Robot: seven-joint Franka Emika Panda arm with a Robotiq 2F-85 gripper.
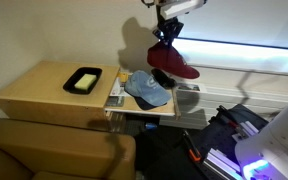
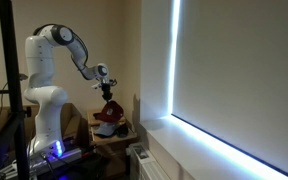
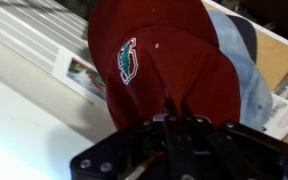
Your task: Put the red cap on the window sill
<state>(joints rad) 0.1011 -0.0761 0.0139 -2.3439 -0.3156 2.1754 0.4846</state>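
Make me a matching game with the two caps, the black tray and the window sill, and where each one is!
Things:
1. red cap
2. blue-grey cap
3. black tray
4. window sill

Places:
A. under the bright window
B. hanging from the gripper
C. on the tan wooden top
D. lying on papers

Pairs: 1-B, 2-D, 3-C, 4-A

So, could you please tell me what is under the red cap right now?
The red cap hangs from the gripper above the blue-grey cap and papers. In the wrist view it hides part of them.
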